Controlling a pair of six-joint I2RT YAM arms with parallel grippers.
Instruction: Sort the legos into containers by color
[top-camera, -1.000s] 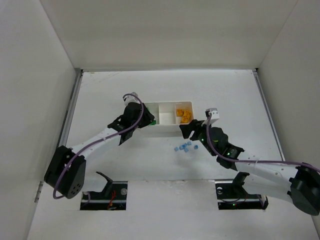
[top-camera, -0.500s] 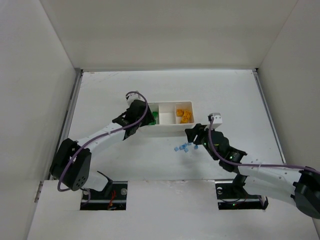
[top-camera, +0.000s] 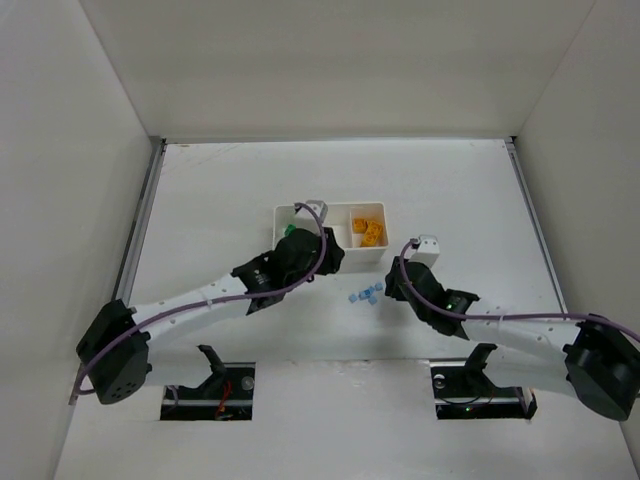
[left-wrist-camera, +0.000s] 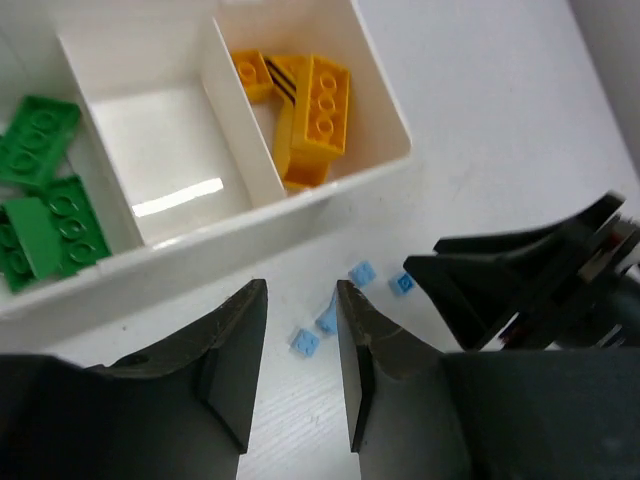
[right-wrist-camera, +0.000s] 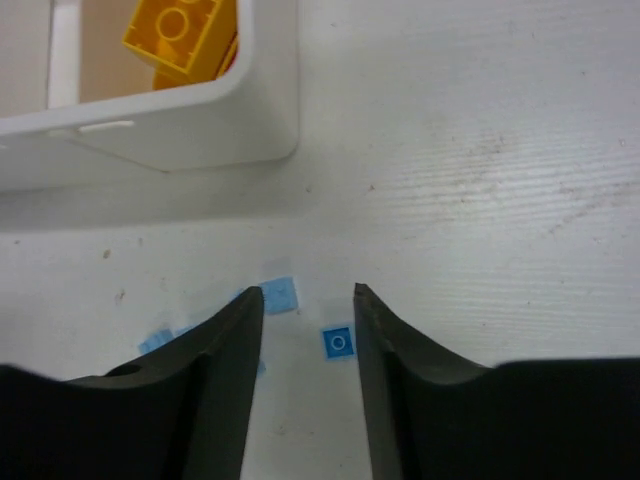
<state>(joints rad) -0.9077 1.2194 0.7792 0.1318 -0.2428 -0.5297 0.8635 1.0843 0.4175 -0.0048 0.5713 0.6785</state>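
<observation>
Left gripper (left-wrist-camera: 300, 300) parted, empty, over blue legos (left-wrist-camera: 305, 342) (just beside tray (left-wrist-camera: 385, 160)). Right gripper (right-wrist-camera: 310, 295) parted, empty, two blue legos seen between its fingers (right-wrist-camera: 200, 400).

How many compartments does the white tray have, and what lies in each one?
3, side by side in the white tray: the left one holds green bricks, the middle one is empty, and the right one holds yellow-orange bricks.

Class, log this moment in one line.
left gripper open over blue legos | right gripper open beside them | tray: green legos left, yellow legos right
</observation>
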